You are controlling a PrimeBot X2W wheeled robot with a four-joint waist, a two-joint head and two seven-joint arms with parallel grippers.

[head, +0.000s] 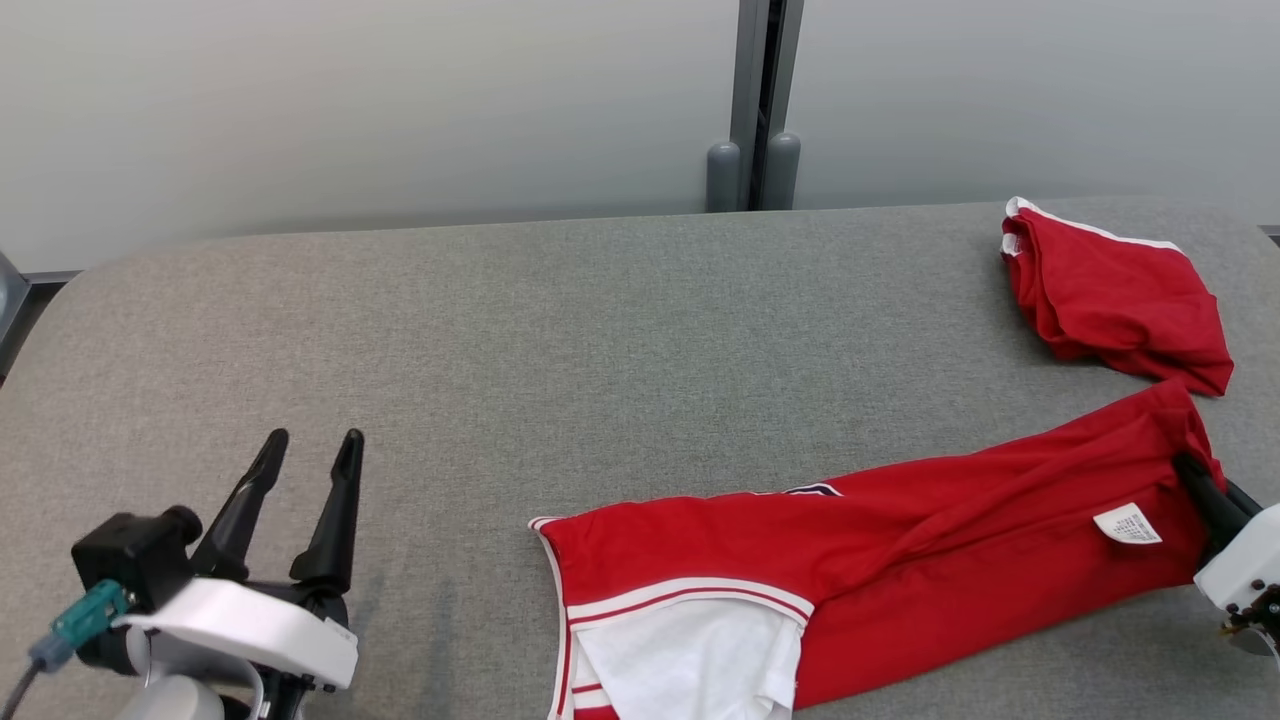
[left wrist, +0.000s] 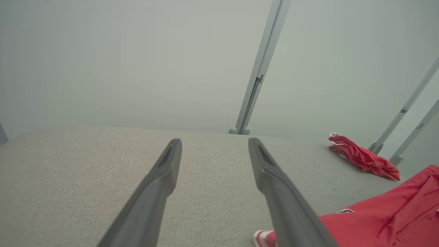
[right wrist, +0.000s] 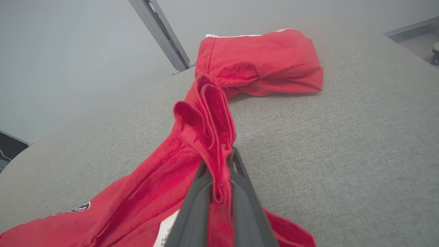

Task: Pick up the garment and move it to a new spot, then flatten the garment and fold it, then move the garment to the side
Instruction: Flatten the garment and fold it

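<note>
Grey padded table [head: 500, 330] carries a red garment [head: 900, 540] whose bunched end the right gripper [right wrist: 219, 161] pinches tight, while the left gripper [head: 315, 440] hovers spread wide, holding nothing.

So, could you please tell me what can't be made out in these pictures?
- Head view: the held garment has its white end cut off by the bottom edge.
- Head view: the right gripper has its tips buried in that cloth.
- Head view: the label has print too small to read.
</note>
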